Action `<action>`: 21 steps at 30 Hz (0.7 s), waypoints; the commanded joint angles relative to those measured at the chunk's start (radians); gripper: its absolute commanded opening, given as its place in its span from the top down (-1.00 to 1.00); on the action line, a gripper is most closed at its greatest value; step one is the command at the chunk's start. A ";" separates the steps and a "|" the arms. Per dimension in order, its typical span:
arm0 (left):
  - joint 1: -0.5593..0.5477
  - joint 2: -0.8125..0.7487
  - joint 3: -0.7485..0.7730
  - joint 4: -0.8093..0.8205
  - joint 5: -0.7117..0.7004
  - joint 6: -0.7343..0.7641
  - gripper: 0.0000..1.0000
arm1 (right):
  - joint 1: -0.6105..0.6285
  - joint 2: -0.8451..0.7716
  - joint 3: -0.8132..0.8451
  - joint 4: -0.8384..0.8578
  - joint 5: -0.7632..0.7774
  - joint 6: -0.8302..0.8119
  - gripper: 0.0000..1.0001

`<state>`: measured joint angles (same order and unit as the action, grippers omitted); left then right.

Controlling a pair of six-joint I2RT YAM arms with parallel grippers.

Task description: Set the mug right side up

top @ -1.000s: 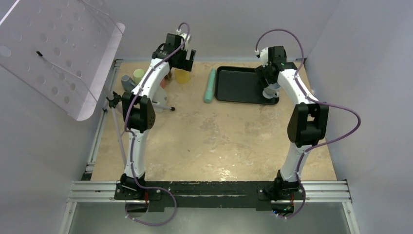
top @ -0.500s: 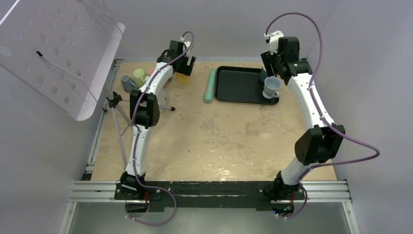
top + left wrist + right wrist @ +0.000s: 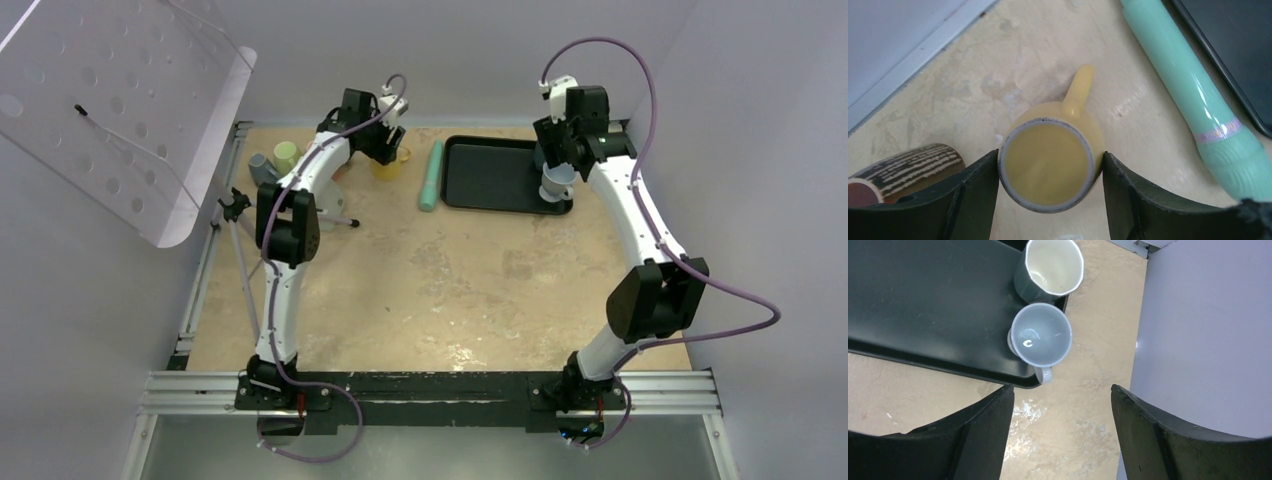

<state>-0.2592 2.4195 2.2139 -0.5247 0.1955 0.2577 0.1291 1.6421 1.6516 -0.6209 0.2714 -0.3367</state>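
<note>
We're gripping yellow mug (image 3: 1048, 160) w/ L tool (image 3: 1050, 167), fingers (image 3: 975, 195) pressing both sides | mug standing base-up on worktop (image 3: 998, 75), far left, axis vertical, straight under tool, handle pointing far-right | R tool (image 3: 1060, 390) hanging apart at far right, L arm nearer.

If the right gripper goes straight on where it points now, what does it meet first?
Probably one of the mugs at the tray's right end; depth is unclear.
</note>
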 commanded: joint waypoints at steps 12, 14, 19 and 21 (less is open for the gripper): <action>-0.006 -0.333 -0.419 -0.497 0.357 0.749 0.76 | 0.040 -0.140 -0.138 0.036 0.026 0.010 -0.46; -0.008 -0.404 -0.541 -0.418 0.352 0.789 0.36 | 0.042 -0.144 -0.145 0.039 0.025 0.010 -0.46; -0.008 -0.482 -0.601 -0.373 0.357 0.810 -0.52 | 0.046 -0.148 -0.166 0.047 0.023 0.010 -0.46; -0.008 -0.481 -0.571 -0.415 0.359 0.828 -0.95 | 0.046 -0.147 -0.171 0.045 0.020 0.012 -0.46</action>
<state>-0.2646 1.9629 1.6253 -0.8867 0.5030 1.0134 0.1696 1.5280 1.4944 -0.6079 0.2737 -0.3336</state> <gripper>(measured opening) 0.836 0.731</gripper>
